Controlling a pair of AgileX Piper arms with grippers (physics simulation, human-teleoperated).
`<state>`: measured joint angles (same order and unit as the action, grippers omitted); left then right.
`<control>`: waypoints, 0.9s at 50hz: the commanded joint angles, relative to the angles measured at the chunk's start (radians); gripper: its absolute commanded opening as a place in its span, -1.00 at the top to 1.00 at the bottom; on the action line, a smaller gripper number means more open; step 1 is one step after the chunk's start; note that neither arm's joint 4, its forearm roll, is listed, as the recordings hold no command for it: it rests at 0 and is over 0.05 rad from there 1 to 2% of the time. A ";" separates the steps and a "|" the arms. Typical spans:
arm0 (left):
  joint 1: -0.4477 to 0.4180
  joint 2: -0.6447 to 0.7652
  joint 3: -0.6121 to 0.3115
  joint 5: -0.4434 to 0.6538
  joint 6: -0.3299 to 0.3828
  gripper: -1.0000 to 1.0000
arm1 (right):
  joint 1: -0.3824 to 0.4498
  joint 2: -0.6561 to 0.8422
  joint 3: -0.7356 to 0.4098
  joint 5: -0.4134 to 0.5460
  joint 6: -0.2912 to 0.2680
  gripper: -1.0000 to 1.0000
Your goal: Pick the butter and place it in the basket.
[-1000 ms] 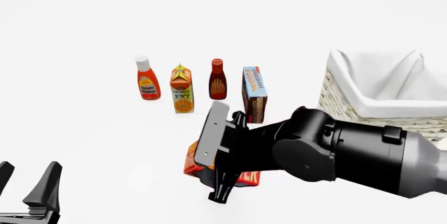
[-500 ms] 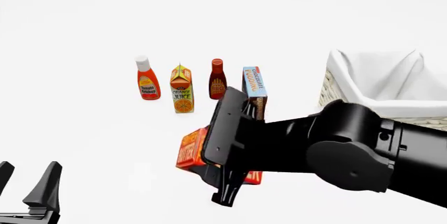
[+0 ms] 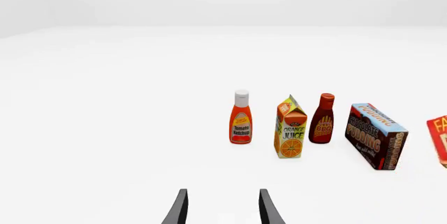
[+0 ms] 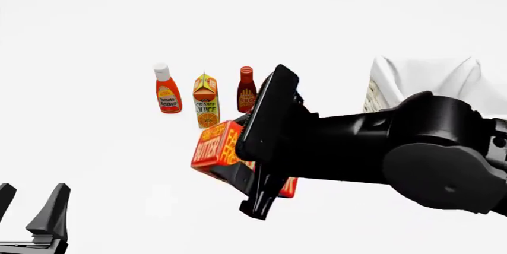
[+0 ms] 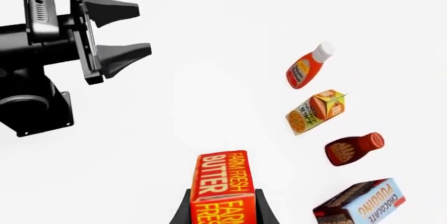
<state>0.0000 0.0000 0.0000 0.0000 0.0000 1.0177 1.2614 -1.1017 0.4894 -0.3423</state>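
Note:
The butter, a red-orange box with yellow lettering, hangs tilted above the table in my right gripper, which is shut on it. In the right wrist view the two fingers clamp both sides of the butter. A sliver of the butter shows at the edge of the left wrist view. The basket, pale wicker with white cloth lining, stands at the right, partly hidden behind the right arm. My left gripper is open and empty at the near left, far from the butter.
A ketchup bottle, an orange juice carton and a dark BBQ sauce bottle stand in a row behind the butter. The chocolate pudding box stands beside them, hidden by the right arm in the front view.
My right gripper has risen with the butter, lifting it off the table and tilting it up and slightly left. The left arm has not moved.

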 commanded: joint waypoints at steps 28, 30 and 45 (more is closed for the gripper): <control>0.000 0.000 0.000 0.000 0.000 -1.00 | 0.036 -0.082 -0.251 0.067 0.454 1.00; 0.000 0.000 0.000 0.000 0.000 -1.00 | 0.052 -0.095 -0.247 0.062 0.488 1.00; 0.000 0.000 0.000 0.000 0.000 -1.00 | -0.003 -0.106 -0.219 -0.023 0.642 1.00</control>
<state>0.0000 0.0000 0.0000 0.0000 0.0000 1.0367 1.1730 -1.3155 0.5106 0.1790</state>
